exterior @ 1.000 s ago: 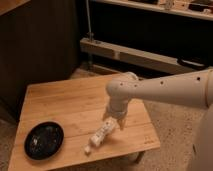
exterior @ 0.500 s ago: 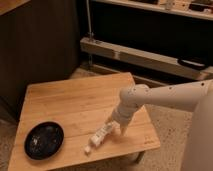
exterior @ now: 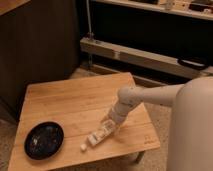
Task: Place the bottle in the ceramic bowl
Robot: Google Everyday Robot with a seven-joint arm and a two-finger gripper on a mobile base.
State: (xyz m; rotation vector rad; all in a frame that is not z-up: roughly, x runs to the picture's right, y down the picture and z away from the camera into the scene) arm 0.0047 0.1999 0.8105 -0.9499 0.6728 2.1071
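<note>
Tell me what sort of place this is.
Probably an indoor work or lab space: a low wooden table stands on a speckled hard floor, with a metal rail and dark shelving behind. The gripper is low over the table's front right, at the bottle.

place: office-like room | wooden table (exterior: pixel 65 100), dark shelving (exterior: pixel 150 30) | pincer (exterior: pixel 111 124) low over table

The wooden table (exterior: pixel 75 100) carries the black bowl (exterior: pixel 44 140) and the lying bottle (exterior: pixel 97 138), pincer (exterior: pixel 111 124) at its end.
</note>
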